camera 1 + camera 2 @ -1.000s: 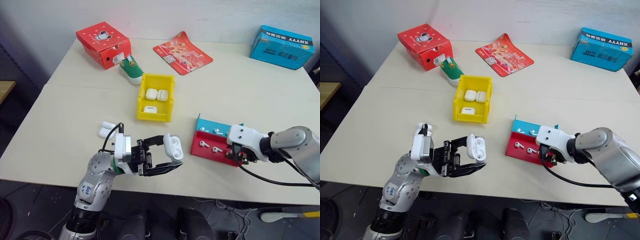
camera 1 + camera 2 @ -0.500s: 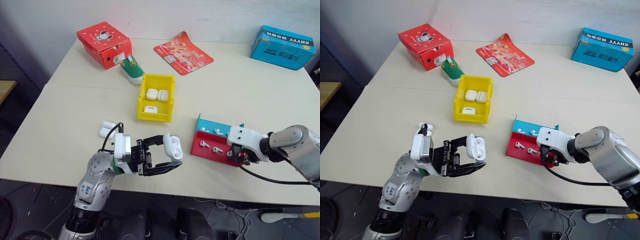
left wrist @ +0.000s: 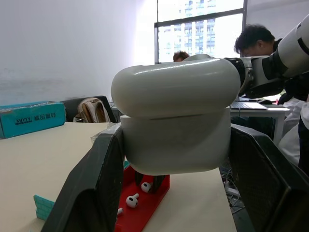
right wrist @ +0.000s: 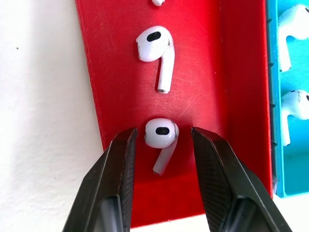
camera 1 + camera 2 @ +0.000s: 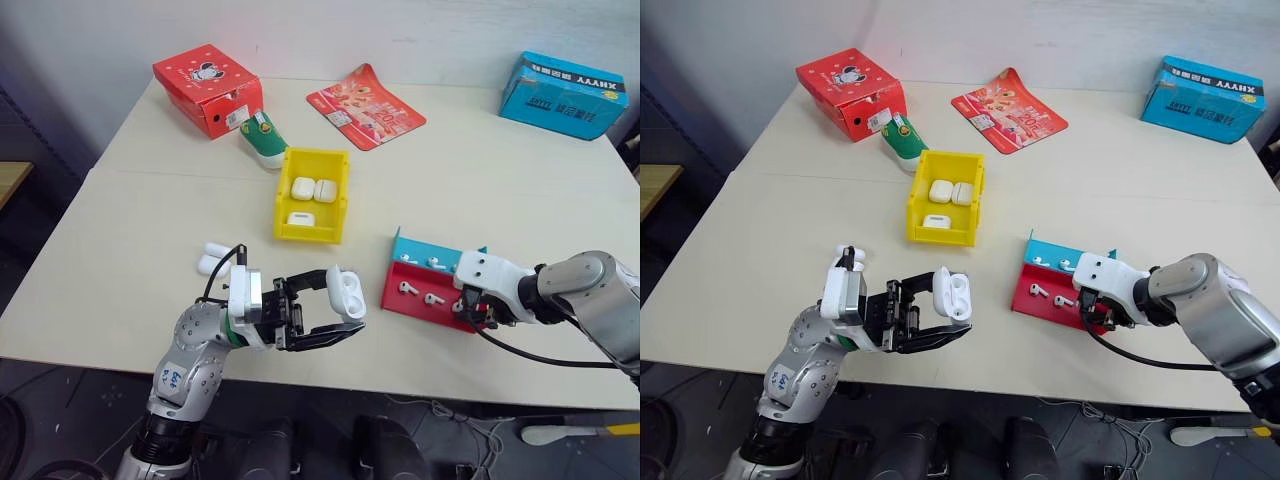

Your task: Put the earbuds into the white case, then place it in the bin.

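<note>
The left gripper grips the white case above the bench, lid open. The right gripper hangs open with one earbud between its fingers in the red tray. It should close gently on the round head, not the stem.

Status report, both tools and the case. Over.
Left tool shut on white case, lid open. Right tool open, straddling an earbud in the red tray. Nothing blocking.

Head stereo pair looks steeply down over the cream rectangular table, sharing the whole top. Left wrist view looks level across it; right wrist view hangs close above the red-and-blue shallow plastic tray.
</note>
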